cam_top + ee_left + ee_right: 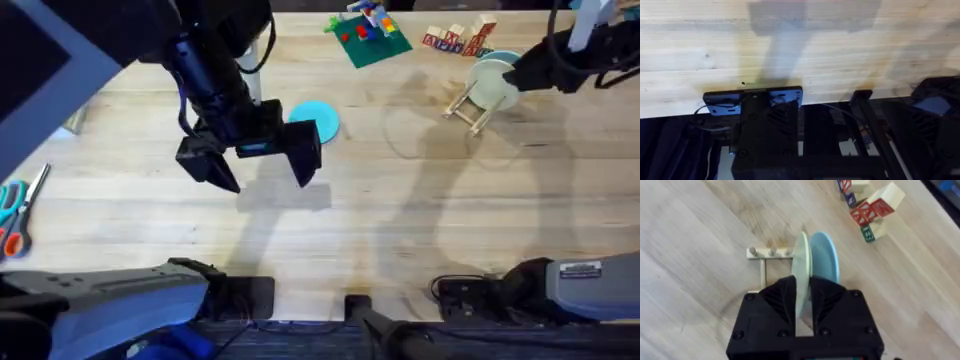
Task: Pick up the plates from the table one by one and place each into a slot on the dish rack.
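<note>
Fingers of my right gripper [802, 297] are releasing the cream plate [801, 270] upright in the dish rack [468, 105], beside the light blue plate [824, 260]. My left gripper [262, 165] hangs spread wide near the bright blue plate [322, 115] on the table [420, 220].

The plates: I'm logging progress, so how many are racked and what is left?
One light blue plate already stands in the dish rack. The right claw is releasing the cream plate upright at the rack, beside the light blue one. The bright blue plate lies flat on the table, beside the open left claw above it; it looks like the last one to rack.
</note>
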Controlling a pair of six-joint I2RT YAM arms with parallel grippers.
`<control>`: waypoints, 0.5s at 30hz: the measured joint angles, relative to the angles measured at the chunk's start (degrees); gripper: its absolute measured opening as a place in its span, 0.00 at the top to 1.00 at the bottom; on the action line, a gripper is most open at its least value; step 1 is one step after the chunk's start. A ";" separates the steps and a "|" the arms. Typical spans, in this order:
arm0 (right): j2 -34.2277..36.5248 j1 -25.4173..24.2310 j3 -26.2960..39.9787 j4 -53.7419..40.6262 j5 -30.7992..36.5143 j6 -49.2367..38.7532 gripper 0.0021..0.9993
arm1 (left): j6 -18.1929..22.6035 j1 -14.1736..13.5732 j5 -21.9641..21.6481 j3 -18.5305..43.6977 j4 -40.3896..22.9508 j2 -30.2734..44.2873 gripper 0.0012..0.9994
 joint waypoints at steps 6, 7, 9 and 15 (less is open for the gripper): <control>-0.65 0.00 0.00 0.57 -2.73 0.16 0.81 | 0.00 0.00 0.00 0.00 0.00 0.01 0.00; -1.15 0.00 0.00 0.55 -2.87 0.23 0.81 | 0.00 0.00 0.00 0.00 0.00 -0.02 0.00; -2.83 0.00 0.00 0.49 -3.12 0.44 0.80 | 0.00 0.00 0.00 0.00 0.00 0.01 0.00; -9.31 0.00 0.00 0.49 -3.60 0.46 0.77 | 0.00 0.00 0.00 0.00 0.00 0.01 0.00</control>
